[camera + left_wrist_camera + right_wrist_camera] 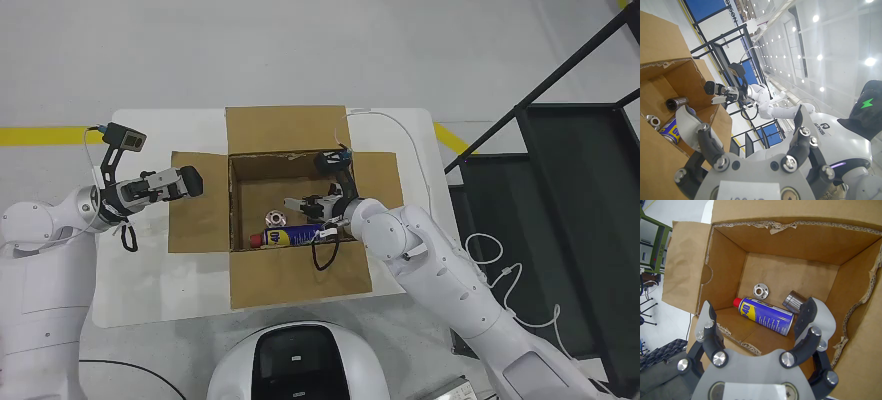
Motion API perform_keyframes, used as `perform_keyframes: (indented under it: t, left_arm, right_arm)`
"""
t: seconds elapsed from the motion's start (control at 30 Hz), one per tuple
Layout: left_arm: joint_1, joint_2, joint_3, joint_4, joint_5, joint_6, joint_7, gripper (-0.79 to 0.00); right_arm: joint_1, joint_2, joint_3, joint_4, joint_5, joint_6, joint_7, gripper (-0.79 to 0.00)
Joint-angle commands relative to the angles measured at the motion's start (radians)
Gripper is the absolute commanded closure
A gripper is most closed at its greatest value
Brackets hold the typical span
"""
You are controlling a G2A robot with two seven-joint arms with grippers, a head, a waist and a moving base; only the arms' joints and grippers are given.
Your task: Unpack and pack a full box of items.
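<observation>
The right gripper (758, 306) is hovering inside the open cardboard box (791, 247), fingers spread apart, gripping nothing. Below it, 1 spray can (764, 317) is lying on its side by the wall nearest the robot. 1 metal flange (761, 291) and 1 steel cylinder (793, 301) are sitting just beyond. The left gripper (190, 182) is hanging over the box's left flap, fingers apart.

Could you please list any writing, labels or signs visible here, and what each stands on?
Spray can: bold blue brand lettering on yellow, not quoted here; fine print too small to read.
Green cabinet: vertical lettering, too blurred to read.
Hall wall panels: dark brand lettering, partly cut off.
Cardboard box: no print visible.
</observation>
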Motion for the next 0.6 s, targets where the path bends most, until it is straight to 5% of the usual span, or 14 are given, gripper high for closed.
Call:
perform_keyframes:
  t: [0.0,0.33,0.57]
  left_arm:
    - [0.0,0.0,0.0,0.0,0.0,0.0,0.0,-0.785]
    - [0.005,0.008,0.004,-0.013,0.11,0.003,0.14,-0.785]
    - [0.06,0.028,-0.069,-0.011,0.056,0.011,0.112,-0.785]
  right_arm:
    - [-0.001,0.0,-0.002,0.0,0.0,-0.006,0.001,-0.785]
    - [0.139,0.004,-0.079,0.11,-0.214,-0.27,0.226,-0.785]
    - [0.226,-0.006,-0.116,0.232,-0.254,-0.438,0.256,-0.785]
